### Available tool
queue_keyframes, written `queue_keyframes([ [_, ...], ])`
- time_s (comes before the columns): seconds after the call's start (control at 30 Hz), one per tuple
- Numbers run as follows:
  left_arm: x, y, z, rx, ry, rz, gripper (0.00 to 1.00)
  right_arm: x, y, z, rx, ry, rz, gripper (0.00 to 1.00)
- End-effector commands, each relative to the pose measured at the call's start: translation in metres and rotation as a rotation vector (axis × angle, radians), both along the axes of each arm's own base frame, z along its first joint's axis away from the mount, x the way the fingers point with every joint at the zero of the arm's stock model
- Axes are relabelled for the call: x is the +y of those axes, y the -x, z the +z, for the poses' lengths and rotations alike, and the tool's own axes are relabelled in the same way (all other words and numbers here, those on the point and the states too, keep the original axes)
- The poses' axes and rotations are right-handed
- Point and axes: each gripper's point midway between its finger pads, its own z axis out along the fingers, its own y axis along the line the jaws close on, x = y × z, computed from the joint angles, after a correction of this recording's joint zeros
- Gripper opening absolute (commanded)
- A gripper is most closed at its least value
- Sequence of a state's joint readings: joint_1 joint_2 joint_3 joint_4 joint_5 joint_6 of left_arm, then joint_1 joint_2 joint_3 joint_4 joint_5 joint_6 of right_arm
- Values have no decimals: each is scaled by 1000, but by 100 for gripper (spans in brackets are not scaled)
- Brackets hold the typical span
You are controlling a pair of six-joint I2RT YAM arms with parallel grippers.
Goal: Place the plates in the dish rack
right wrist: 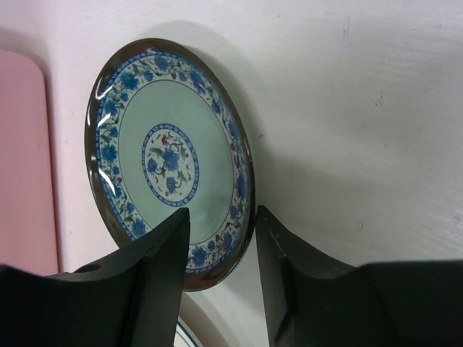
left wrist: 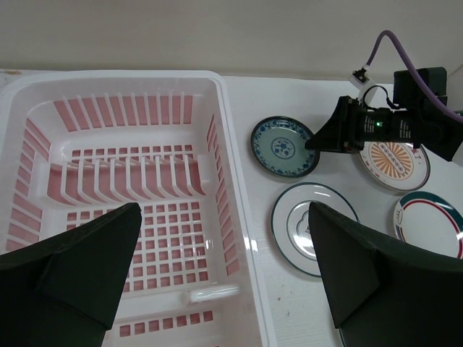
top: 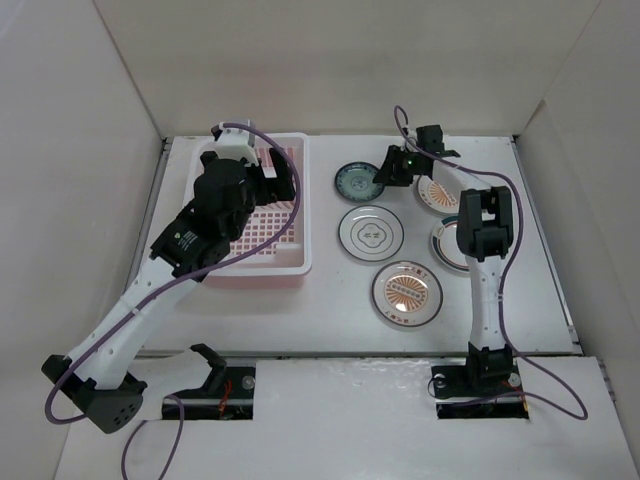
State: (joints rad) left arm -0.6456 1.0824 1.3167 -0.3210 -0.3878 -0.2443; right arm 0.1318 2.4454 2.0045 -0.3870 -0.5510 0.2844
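Closest to the lens, the left claw (left wrist: 223,210) hangs released, its jaws spread wide over the dish rack (left wrist: 108,76). The rack sits on the left half of the table (top: 330,320) and shows no plate inside.

Right of the rack, all five plates lie flat on the table. First is the green-centred plate (right wrist: 170,155), near the rack's right wall at the far end. Nearer the arm bases lie the white plate with grey rings (top: 371,233) and an orange sunburst plate (top: 407,292). Further right, a second orange plate (top: 440,193) and the plate with a coloured rim (top: 447,243) are partly covered by the right arm.

The right claw (right wrist: 222,217) stands astride the green-centred plate's rim on the side away from the rack. One finger is over the plate's face and the other is outside it. The jaws are part-way apart and, as far as shows, not clenched on the rim.

The rack lies left of this claw, so the carry would likely run leftward. The right arm is the nearer one to every plate. Whether the fingertips touch the plate or the table is hidden by the fingers themselves.
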Motion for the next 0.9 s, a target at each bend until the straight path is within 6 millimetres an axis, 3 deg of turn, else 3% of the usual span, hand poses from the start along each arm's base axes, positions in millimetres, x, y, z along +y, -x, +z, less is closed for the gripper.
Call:
queue_keyframes([
  [0.0, 2, 3, 19, -56, 45, -4, 100, -1, 8, -27, 95, 17, -11, 46],
  [0.23, 4, 6, 19, -56, 45, -4, 100, -6, 6, -30, 141, 5, -56, 24],
  [0.37, 4, 6, 19, -56, 45, -4, 100, -5, 7, -35, 155, 2, -62, 0],
  [0.5, 4, 6, 19, -56, 45, -4, 100, -6, 6, -35, 159, 5, -74, 0],
  [0.6, 4, 6, 19, -56, 45, -4, 100, -11, 2, -21, 130, -42, -94, 0],
  [0.63, 4, 6, 19, -56, 45, -4, 100, -11, 9, -26, 150, -51, -108, 0],
  [0.67, 3, 4, 17, -49, 40, -4, 100, -15, -3, 2, 80, -101, -141, 0],
  [0.7, 3, 4, 16, -49, 40, -4, 100, -20, -6, 15, 51, -147, -154, 0],
  [0.73, 3, 4, 16, -49, 40, -4, 100, -23, 0, 15, 59, -176, -175, 0],
  [0.77, 1, 1, 13, -39, 32, -4, 100, -26, -11, 50, -17, -227, -207, 0],
  [0.87, -4, -2, 7, -21, 32, -11, 100, -31, -20, 91, -100, -297, -245, 0],
])
